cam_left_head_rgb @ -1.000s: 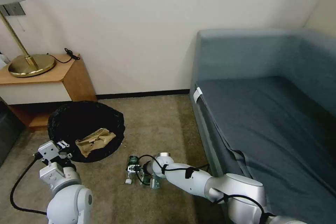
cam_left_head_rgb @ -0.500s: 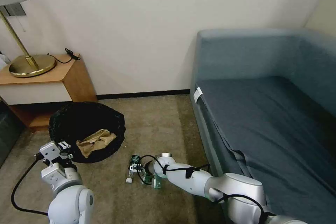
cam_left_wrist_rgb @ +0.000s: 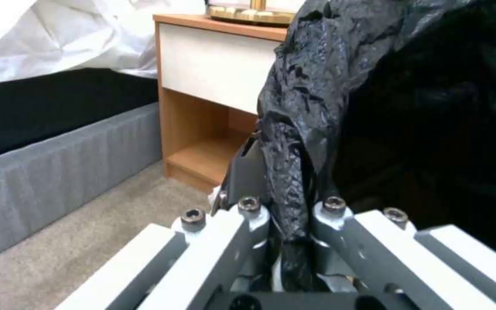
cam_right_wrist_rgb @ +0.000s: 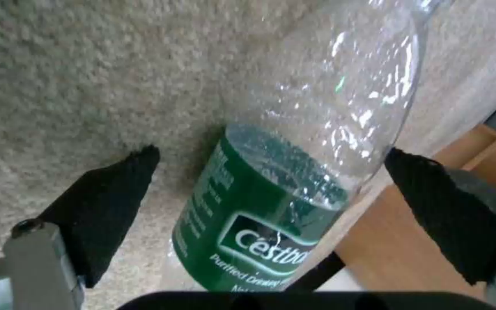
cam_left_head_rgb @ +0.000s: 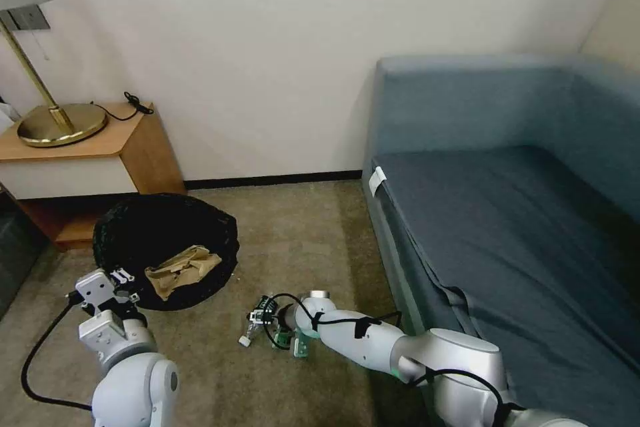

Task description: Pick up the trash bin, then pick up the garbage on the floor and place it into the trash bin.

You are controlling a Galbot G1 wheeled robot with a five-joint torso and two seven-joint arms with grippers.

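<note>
The trash bin [cam_left_head_rgb: 127,240] sits low at the left, lined with a crinkled black bag [cam_left_wrist_rgb: 317,107]; a crumpled tan paper bag [cam_left_head_rgb: 181,269] lies inside it. My left gripper [cam_left_head_rgb: 120,278] [cam_left_wrist_rgb: 291,206] is shut on the bin's bag-covered near rim. A small clear bottle [cam_left_head_rgb: 255,325] [cam_right_wrist_rgb: 317,107] with a dark green label lies on the carpet, white cap toward me. My right gripper [cam_left_head_rgb: 265,317] [cam_right_wrist_rgb: 271,154] is down at the floor, open. Its black pads [cam_right_wrist_rgb: 110,193] stand on either side of the bottle, the right one touching it and the left one apart from it.
A wooden nightstand [cam_left_head_rgb: 100,153] with a brass lamp [cam_left_head_rgb: 57,121] stands behind the bin. A blue-grey sofa [cam_left_head_rgb: 507,227] lies along the right side, close to my right arm. A grey bed base [cam_left_wrist_rgb: 58,163] is left of the nightstand. Open carpet [cam_left_head_rgb: 300,240] lies between bin and sofa.
My right gripper has shifted slightly along the floor around the bottle, and the bottle has turned a little. The left gripper and bin have barely moved.
</note>
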